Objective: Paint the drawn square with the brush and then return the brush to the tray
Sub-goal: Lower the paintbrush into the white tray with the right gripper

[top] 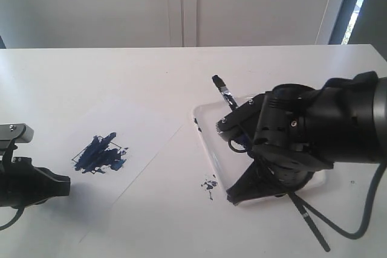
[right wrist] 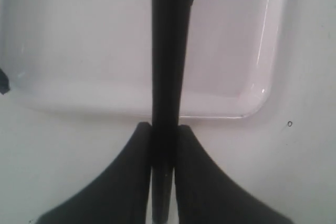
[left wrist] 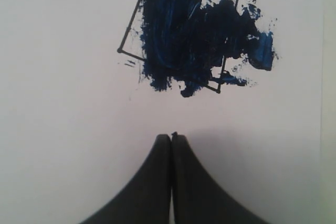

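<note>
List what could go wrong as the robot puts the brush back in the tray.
1. The brush, clamped in the right gripper, overhangs the rim of the tray at the handle end; released so, it may tip out onto the table.
2. Its blue-stained bristles could drip: a paint spot already marks the table beside the tray.
3. The shut left gripper sits near the painted drawn square and could smear it.

The right gripper [top: 233,196] and its arm [top: 338,119] cover most of the tray [top: 204,134], the brush [top: 225,92] slanting across it. Left of the tray, bare table [top: 181,167] lies open to the paper sheet [top: 145,131].
</note>
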You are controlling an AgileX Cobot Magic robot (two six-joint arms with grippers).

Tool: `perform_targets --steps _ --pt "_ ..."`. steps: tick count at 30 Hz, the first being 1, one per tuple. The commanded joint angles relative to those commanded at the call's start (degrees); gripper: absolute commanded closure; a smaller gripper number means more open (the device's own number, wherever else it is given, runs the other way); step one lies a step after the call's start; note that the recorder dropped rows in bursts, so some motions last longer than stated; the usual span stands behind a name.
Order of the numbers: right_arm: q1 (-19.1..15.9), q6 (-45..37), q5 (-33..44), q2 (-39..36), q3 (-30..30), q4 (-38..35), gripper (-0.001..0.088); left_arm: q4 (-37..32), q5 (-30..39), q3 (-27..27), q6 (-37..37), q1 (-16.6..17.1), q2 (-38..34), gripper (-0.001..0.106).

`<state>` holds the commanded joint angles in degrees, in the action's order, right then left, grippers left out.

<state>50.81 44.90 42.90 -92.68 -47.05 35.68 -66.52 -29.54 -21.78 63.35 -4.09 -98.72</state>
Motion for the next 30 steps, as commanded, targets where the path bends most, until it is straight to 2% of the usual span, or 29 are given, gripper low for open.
perform_targets --steps 10,18,30 --pt "-2.4 1.9 -7.2 -3.9 3.9 0.0 0.0868 0.0 0.0 0.0 0.0 0.0 0.0 0.105" --pt "-2.4 3.3 -8.7 -7.8 5.1 -0.2 0.0868 0.0 0.0 0.0 0.0 0.0 0.0 0.105" --pt "-2.4 4.8 -10.1 -8.0 7.4 -0.1 0.0868 0.0 0.0 0.0 0.0 0.0 0.0 0.105"
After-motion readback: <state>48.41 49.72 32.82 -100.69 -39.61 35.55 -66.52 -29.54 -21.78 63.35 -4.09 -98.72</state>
